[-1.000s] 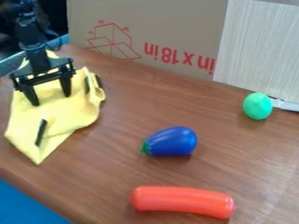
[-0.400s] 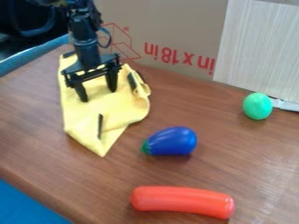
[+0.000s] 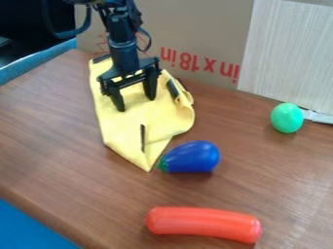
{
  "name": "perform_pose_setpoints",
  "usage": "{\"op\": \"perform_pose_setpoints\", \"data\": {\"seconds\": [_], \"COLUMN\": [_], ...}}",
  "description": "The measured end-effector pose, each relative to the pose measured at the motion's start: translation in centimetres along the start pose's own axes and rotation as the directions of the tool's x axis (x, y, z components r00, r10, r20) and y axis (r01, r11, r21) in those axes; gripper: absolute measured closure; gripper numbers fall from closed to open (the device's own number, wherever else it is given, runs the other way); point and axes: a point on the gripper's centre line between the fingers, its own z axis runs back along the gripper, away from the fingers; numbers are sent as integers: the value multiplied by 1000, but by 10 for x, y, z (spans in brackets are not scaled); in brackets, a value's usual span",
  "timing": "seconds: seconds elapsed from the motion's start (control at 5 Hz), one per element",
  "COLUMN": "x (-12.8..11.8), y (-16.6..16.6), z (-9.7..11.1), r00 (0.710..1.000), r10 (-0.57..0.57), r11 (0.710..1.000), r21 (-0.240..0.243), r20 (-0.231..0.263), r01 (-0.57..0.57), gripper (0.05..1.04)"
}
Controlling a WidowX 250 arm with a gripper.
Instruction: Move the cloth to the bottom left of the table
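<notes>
The black gripper [image 3: 137, 105] stands over the upper part of the yellow cloth, its two fingers spread apart and their tips down on the fabric. The cloth [image 3: 168, 116] lies rumpled on the upper-left middle of the table, with dark strips on it and a folded right edge. Its lower corner points toward the camera, right beside the green stem of the blue eggplant. Whether cloth and stem touch, I cannot tell.
The blue eggplant [image 3: 193, 156] lies just right of the cloth's lower corner. A red-orange sausage-like object [image 3: 203, 224] is near the front, a green egg-shaped object [image 3: 286, 117] at the right. Behind the wooden table [image 3: 58, 146] stands a cardboard panel [image 3: 195, 29].
The gripper has shifted right across the table, fingers apart, and the cloth has slid right along with it, up beside the eggplant. The other objects have stayed put.
</notes>
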Motion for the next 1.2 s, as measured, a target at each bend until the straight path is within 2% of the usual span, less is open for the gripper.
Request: {"op": "perform_pose_setpoints", "data": {"seconds": [0.4,1.2], "x": [4,32], "y": [11,95], "z": [-1,13], "r00": [1000,1000], "r10": [-3,-29], "r11": [1000,999], "r21": [6,43], "r20": [18,10], "r01": [3,28], "gripper": [81,85]}}
